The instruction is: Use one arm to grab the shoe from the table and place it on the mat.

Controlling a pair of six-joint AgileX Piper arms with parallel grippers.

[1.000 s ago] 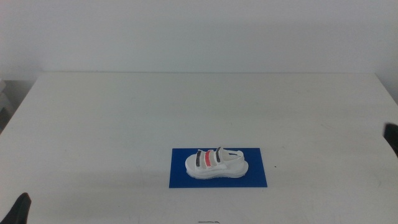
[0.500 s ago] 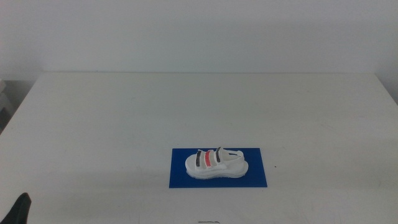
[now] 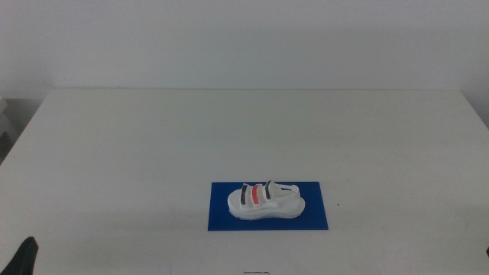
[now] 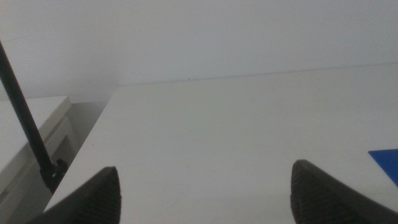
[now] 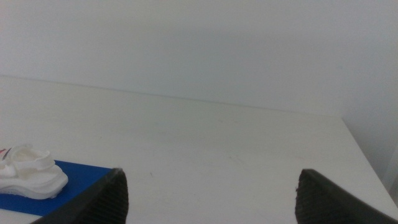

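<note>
In the middle view, the shoe [image 3: 264, 202] lay on its sole on the mat [image 3: 269, 205], well inside the blue edges, with blue showing on every side of it. Its two dark straps and one red strap faced up. The mat lay flat on the table [image 3: 244, 137], toward the near edge and a little right of centre. Only a dark tip of the left gripper [image 3: 23, 258] showed at the bottom left corner, well apart from the mat. The right gripper was hardly to be seen in this view, at most a dark speck at the bottom right corner.

In the left wrist view, the left gripper [image 4: 205, 190] had its two dark jaws spread wide, with bare table between them and nothing held. A corner of the mat [image 4: 385, 162] showed at the picture's edge, beyond one jaw. A thin black rod [image 4: 25, 121] stood off the table's side.

In the right wrist view, the right gripper [image 5: 211, 196] also had its jaws spread wide and held nothing. The shoe [image 5: 28, 174] sat on the mat [image 5: 62, 186], off to one side of the jaws and apart from them.
</note>
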